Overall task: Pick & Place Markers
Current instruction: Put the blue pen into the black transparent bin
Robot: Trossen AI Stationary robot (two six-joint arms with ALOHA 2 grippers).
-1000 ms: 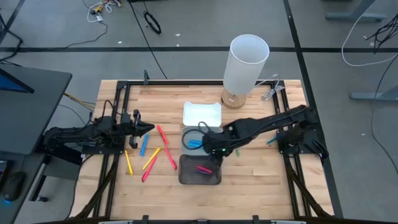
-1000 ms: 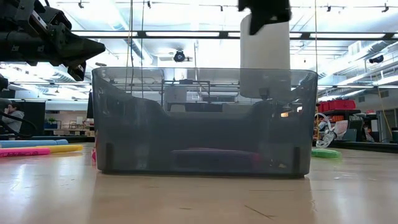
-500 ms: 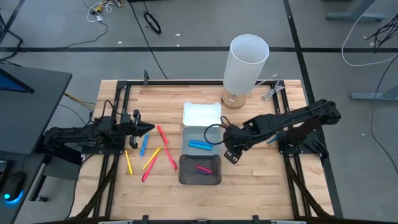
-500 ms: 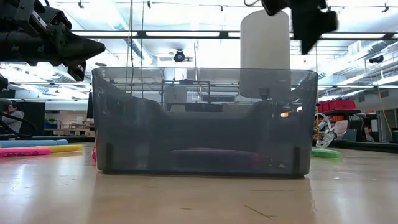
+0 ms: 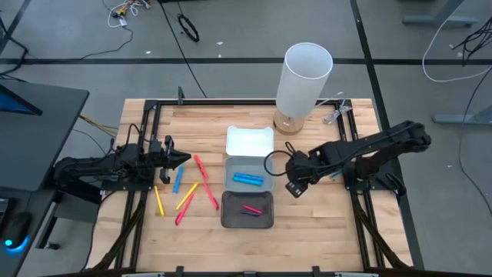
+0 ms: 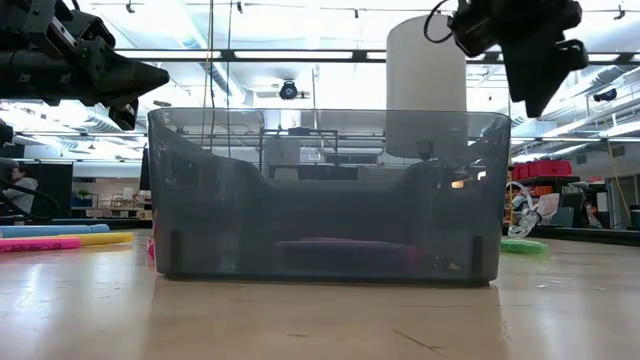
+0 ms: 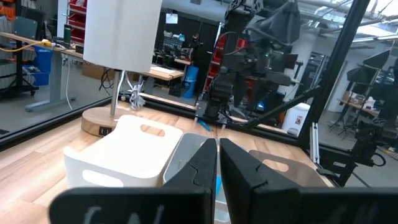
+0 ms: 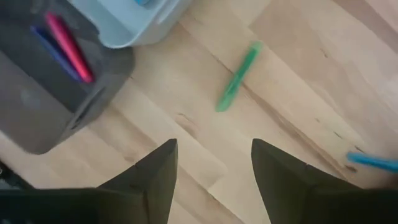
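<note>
Right gripper (image 5: pixel 296 187) hangs open and empty above bare wood beside the dark tray (image 5: pixel 247 209), where we count 2 markers (image 5: pixel 250 208). We judge it between picks: next it must descend on the blue marker (image 8: pixel 238 76) by the right arm's base and align its fingers across it. Left gripper (image 5: pixel 183 160), shut, waits near 6 loose markers (image 5: pixel 187 195). We read no writing.

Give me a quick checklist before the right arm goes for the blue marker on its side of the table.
1. Right gripper open and empty: ok.
2. Blue marker lies free on bare wood, apart from the trays: ok.
3. Gripper over the marker: not ok, it sits off to one side.
4. Left gripper shut, parked at the table's left, away from the path: ok.
5. Dark tray has room beside its red and purple markers: ok.
</note>
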